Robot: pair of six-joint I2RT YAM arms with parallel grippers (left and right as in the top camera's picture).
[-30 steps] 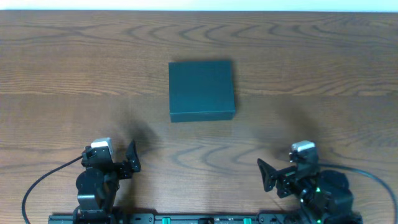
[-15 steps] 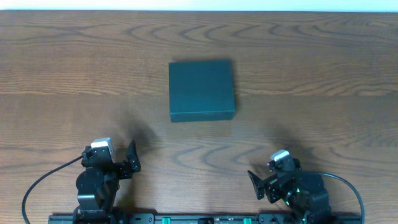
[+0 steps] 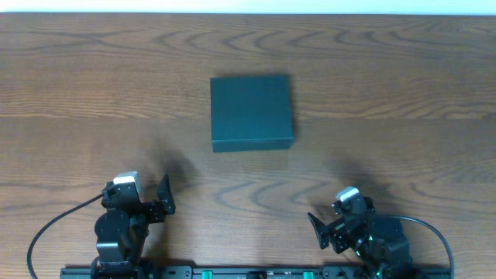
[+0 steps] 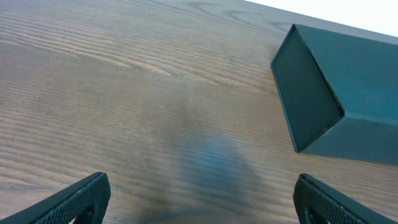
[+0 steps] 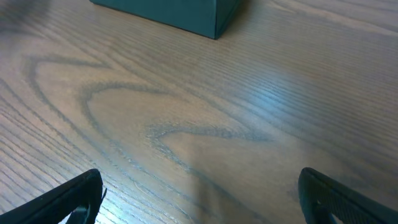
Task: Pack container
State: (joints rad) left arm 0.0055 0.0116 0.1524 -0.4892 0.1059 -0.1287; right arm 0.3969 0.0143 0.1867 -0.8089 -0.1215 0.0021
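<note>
The container is a dark teal-green box lying shut in the middle of the wooden table. It shows at the upper right of the left wrist view and at the top edge of the right wrist view. My left gripper is open and empty near the front left edge; its fingertips spread wide over bare wood. My right gripper is open and empty near the front right edge. Both are well short of the container. No snack packets are in view.
The wooden table stretches around the box. A black rail with the arm bases runs along the front edge. Cables trail from both arms.
My right arm has swung left and drawn back toward the front edge, then settled. The left arm and the container have not moved.
</note>
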